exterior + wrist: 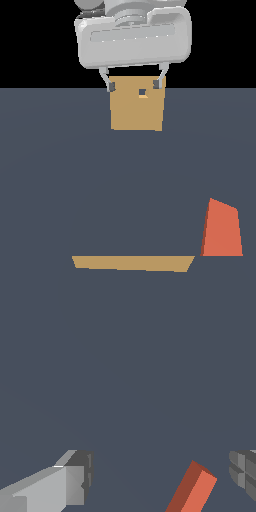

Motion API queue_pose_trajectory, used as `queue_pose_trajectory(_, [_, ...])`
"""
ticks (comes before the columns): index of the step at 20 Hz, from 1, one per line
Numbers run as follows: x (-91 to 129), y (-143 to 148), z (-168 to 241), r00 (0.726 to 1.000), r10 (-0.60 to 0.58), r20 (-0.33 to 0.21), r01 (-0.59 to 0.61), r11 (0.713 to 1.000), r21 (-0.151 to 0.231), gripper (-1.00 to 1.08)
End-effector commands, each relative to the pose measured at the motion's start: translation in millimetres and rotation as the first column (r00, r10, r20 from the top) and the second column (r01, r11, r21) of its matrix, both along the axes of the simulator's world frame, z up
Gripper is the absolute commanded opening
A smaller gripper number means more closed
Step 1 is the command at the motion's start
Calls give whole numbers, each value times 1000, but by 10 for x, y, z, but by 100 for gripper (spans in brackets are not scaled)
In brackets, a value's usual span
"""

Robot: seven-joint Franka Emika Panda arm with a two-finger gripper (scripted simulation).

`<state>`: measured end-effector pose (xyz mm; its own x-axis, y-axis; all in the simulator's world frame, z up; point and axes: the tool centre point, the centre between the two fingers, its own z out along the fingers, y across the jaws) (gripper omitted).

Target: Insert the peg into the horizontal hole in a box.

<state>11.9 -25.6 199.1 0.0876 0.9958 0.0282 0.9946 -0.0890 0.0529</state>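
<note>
The tan box [137, 107] stands on the dark floor in the middle of the exterior view, with its tiny dark square hole [142, 92] near the top of the facing side. My gripper [134, 85] hangs open and empty in front of the box's upper part. The orange-red peg [221, 230] lies at the bottom of the exterior view's right, partly cut off; its grey end is out of view. In the wrist view the peg's end [193, 491] shows between my fingers [75, 481], apart from both, and the box's edge [132, 263] shows at the frame's border.
The grey-blue floor [75, 175] stretches around the box and the peg. Nothing else stands on it in view.
</note>
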Motion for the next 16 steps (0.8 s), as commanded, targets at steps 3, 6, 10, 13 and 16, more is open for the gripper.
queue_pose_trajectory(3, [5,-12,-7,1000,-3,0,3,1000,0,100])
queue_pose_trajectory(6, [32,-79,-42,1000,-16,-2,16,1000,-1,100])
queue_pose_trajectory(10, [99,-257,-137,999,-53,-6,53,999,-2,100])
queue_pose_trajectory(13, [166,-463,-245,996,-94,-11,94,996,-4,100])
queue_pose_trajectory(16, [240,-731,-383,989,-147,-16,147,989,-6,100])
